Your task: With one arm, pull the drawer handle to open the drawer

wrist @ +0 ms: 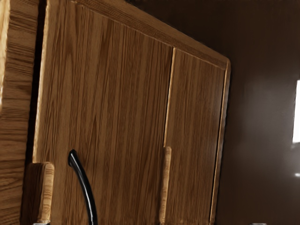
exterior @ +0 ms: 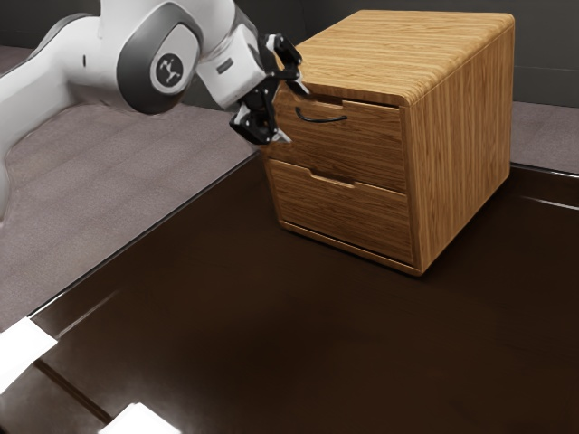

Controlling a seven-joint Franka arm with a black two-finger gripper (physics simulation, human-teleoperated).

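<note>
The pincer [exterior: 288,110], at the end of the white arm [exterior: 136,54], hovers at the front of the wooden cabinet [exterior: 457,136], level with the top drawer [exterior: 366,145]. Its jaws stand apart, one above the other, gripping nothing. The drawer handle [exterior: 320,117] (a thin black bow; the wrist view has this handle [wrist: 83,187] close before the hand) lies just beyond the pincer, near its tips but not between them. Whether a tip touches it I cannot tell. The lower drawer [exterior: 344,212] sits below the pincer, and the dark table [exterior: 271,344] lies well beneath it.
</note>
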